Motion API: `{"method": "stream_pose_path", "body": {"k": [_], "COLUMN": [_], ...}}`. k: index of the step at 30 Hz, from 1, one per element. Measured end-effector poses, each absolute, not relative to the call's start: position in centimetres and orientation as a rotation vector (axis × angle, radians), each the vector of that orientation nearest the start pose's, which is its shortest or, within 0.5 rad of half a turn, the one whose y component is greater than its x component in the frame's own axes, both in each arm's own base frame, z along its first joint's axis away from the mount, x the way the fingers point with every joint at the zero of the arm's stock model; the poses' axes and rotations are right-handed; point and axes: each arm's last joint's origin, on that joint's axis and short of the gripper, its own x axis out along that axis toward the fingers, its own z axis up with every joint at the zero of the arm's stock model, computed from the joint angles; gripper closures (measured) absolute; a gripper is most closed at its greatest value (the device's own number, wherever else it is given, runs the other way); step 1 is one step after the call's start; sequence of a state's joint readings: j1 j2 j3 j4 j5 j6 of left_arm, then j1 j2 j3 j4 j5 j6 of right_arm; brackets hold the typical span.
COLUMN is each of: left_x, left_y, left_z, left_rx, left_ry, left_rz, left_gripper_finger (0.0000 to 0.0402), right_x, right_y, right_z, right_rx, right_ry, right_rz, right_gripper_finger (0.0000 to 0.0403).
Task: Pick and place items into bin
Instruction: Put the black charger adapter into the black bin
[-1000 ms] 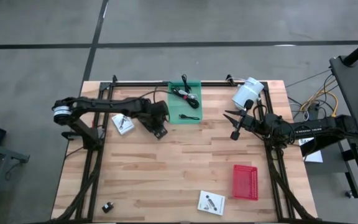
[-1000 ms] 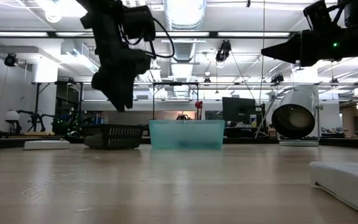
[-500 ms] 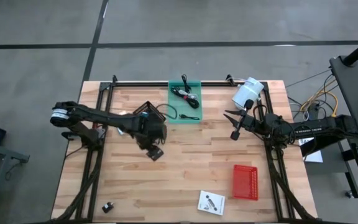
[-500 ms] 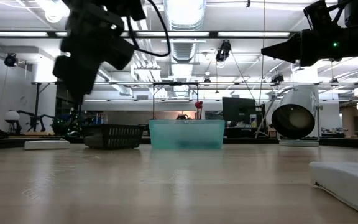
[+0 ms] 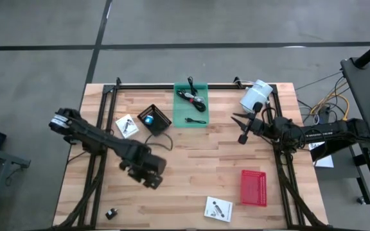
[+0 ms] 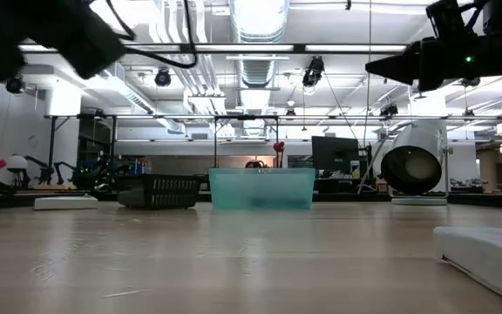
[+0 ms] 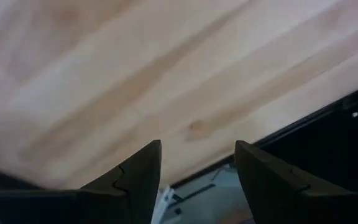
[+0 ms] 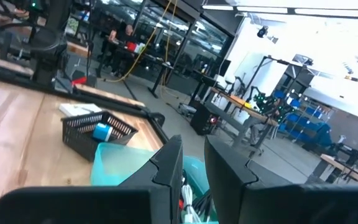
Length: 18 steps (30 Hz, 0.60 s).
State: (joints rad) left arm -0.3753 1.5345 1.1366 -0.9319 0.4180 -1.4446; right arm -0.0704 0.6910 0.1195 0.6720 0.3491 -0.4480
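High view shows you the left end effector point(image 5: 151, 181) over bare desk point(image 5: 191, 167) near the middle — spread, nothing in it. Your right end effector point(image 5: 237, 128) waits by the green bin point(image 5: 191, 106) — almost pressed together. Coiled black cable point(image 5: 192, 96) lies in that bin.

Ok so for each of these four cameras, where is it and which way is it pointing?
High: overhead, looking straight down; both arms, green bin.
Low: table height, level across; right gripper above.
Left wrist: over bare wood, left gripper open, empty.
Right wrist: past right gripper toward black basket.
Shared: bin and basket in high, low, right wrist.
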Motion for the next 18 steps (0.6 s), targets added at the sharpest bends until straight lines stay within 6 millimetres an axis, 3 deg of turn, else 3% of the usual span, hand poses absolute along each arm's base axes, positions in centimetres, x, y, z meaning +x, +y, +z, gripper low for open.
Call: {"method": "stream_pose_path", "body": {"k": [10, 18], "left_x": [23.6, 22.1], "left_y": [-15.7, -18.2], "left_z": [24.1, 24.6], "left_rx": [-1.347, -1.284], "left_ry": [1.752, 1.789], "left_rz": [0.571, 0.541], "left_gripper_finger": [0.0214, 0.0214], "right_x": [15.0, 15.0], "right_y": [-2.0, -2.0], "right_z": [20.6, 20.4], "right_rx": [-0.326, -0.219], "right_ry": [-0.046, -0.059], "right_rz": [-0.427, -0.42], "right_gripper_finger": [0.0346, 0.0346]}}
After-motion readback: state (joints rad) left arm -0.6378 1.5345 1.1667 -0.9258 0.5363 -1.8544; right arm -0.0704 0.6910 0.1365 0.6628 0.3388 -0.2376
